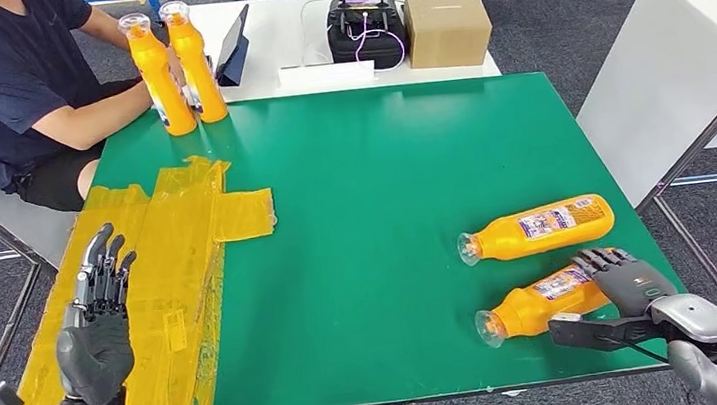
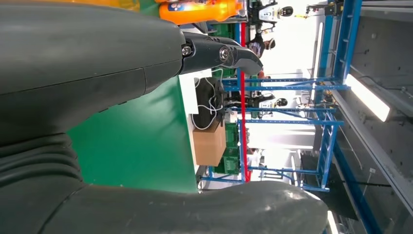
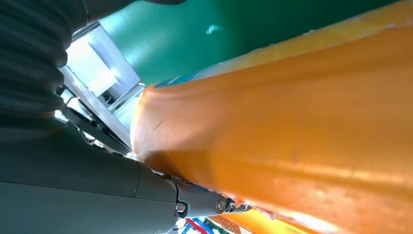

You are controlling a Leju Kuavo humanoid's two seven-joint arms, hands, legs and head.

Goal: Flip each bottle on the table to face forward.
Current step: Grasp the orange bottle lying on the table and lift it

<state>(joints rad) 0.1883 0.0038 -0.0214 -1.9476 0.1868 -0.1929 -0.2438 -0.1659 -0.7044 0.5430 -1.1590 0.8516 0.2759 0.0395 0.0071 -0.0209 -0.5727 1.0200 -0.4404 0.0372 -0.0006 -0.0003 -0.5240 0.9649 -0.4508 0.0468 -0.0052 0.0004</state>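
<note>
Two bottles [image 1: 536, 229] [image 1: 536, 304] lie near the table's [image 1: 380, 160] right edge; two [image 1: 160, 77] [image 1: 196, 64] stand far-left.

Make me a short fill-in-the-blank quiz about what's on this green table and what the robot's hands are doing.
1. The two bottles near the right hand are lying on their ____.
2. The two bottles by the person stand ____.
3. The near lying bottle is touched by the robot's ____ hand.
4. The left hand hovers over ____-coloured tape.

Missing words: sides; upright; right; yellow

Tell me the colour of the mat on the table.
Green mat, clearest in the head view.
</note>
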